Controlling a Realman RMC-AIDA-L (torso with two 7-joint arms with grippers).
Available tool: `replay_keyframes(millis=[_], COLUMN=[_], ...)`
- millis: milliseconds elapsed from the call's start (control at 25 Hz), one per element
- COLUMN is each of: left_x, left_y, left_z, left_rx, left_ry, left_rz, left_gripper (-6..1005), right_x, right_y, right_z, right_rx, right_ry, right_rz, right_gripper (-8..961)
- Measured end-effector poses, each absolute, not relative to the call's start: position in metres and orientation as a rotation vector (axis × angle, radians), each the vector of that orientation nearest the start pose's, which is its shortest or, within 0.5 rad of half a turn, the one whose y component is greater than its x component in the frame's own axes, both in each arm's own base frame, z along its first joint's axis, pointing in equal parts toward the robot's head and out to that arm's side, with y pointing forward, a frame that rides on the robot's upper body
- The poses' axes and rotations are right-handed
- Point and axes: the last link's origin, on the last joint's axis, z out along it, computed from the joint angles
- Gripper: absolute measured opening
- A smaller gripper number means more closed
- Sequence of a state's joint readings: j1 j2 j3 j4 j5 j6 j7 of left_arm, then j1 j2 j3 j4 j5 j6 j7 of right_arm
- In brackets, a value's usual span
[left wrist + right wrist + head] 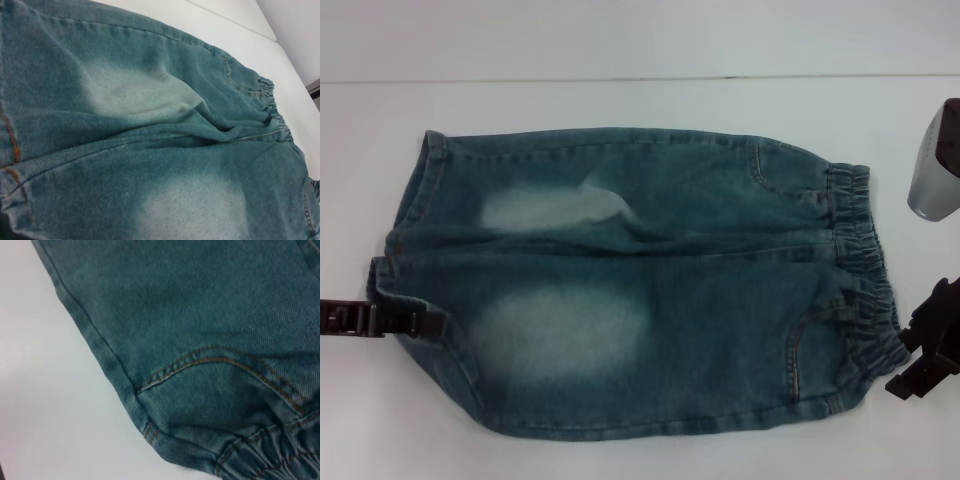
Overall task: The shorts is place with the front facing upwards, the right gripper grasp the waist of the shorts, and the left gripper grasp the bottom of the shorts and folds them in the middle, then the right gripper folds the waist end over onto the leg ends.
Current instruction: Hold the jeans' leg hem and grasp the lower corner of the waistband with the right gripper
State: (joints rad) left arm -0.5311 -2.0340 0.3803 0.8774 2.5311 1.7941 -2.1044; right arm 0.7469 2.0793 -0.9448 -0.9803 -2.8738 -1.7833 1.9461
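Observation:
The denim shorts [640,290] lie flat, front up, on the white table [620,50]. Their ruffled elastic waist [865,270] is on the right and the two stitched leg hems [405,215], the bottom, are on the left. My left gripper [430,322] reaches in from the left edge and pinches the near leg's hem, which curls up a little beside it. My right gripper [912,365] hangs open just off the near end of the waist, apart from the cloth. The left wrist view shows faded denim [150,150] close up, and the right wrist view shows the waist corner [270,455].
The silver wrist [935,165] of my right arm stands at the far right edge above the gripper. Bare white table surrounds the shorts, with a seam line [620,78] running across the back.

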Motion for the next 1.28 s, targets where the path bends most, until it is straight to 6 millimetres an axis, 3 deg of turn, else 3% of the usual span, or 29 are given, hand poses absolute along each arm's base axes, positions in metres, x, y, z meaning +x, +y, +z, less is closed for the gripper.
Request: replay_keyframes(millis=[880, 1280], left_x=[-0.3167, -0.3162], left_y=[0.2981, 0.2973], left_z=[0.061, 0.0611], left_rx=[-2.445, -2.45], left_ry=[-1.666, -1.667], left_rz=[-0.329, -0.334], left_gripper=[52, 52], right_x=[0.2438, 0.2449], right_y=[0.3446, 0.3448], right_z=[0.0223, 0.0232], right_rx=[-2.931, -2.922], right_ry=[0.79, 0.801], right_rz=[-0.711, -0.709], right_gripper=[661, 251])
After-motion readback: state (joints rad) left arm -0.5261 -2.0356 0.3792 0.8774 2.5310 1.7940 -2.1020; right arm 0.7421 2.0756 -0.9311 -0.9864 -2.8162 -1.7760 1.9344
